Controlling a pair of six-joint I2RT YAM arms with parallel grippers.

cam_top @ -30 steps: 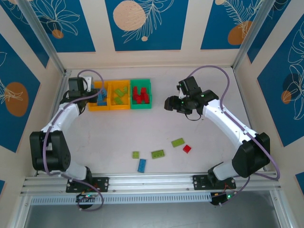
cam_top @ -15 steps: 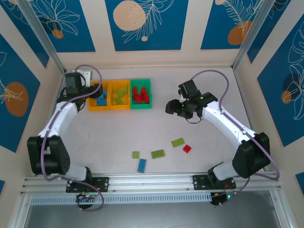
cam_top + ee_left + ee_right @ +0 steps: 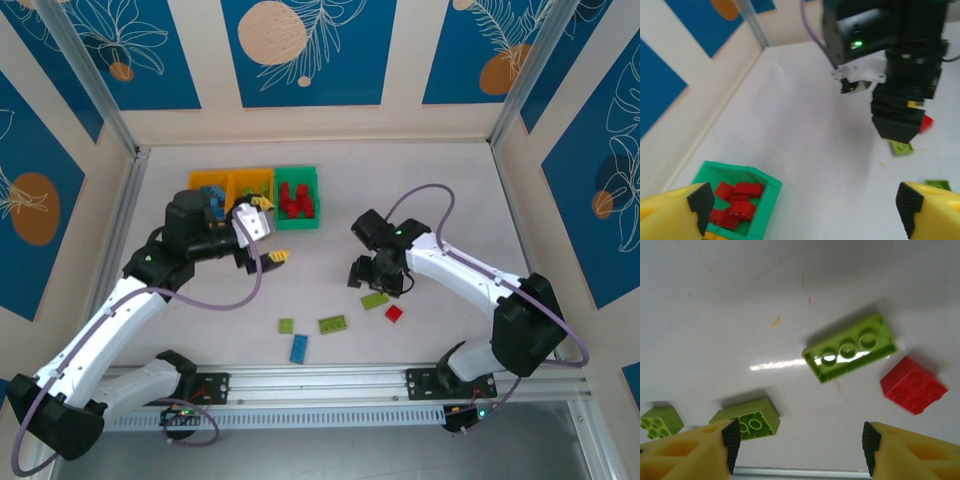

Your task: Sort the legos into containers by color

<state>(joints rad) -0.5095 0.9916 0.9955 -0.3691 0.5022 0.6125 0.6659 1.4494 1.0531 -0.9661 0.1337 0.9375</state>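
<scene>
Loose legos, lowest in the top view: one blue brick [image 3: 299, 348] at lower centre of the table [image 3: 200, 300]. Just above it were a small lime square brick [image 3: 286, 325] and, to its right, a lime oblong brick [image 3: 332, 324], all three apart from one another. Further right and a little higher lay a red brick [image 3: 394, 313], with a second lime oblong [image 3: 375, 299] near its upper left, not touching it. Right gripper [image 3: 800, 444]: poised over that second lime oblong, jaws partly spread, nothing between them; its wrist view had the oblong right of centre, hollow underside up, and the red brick at its lower right. Left gripper [image 3: 270, 230]: left of centre, above the bare table just in front of the bins, jaws spread wide and empty, yellow fingertips [image 3: 278, 257] well apart. Containers, a row at upper left against the back of the table: green bin [image 3: 297, 171] on the right, holding several red bricks [image 3: 295, 200]; middle orange-yellow bin [image 3: 250, 176], partly hidden by the left gripper, contents not legible; left orange-yellow bin [image 3: 205, 179], mostly hidden by the arm, a blue piece [image 3: 211, 199] showing at its edge.
</scene>
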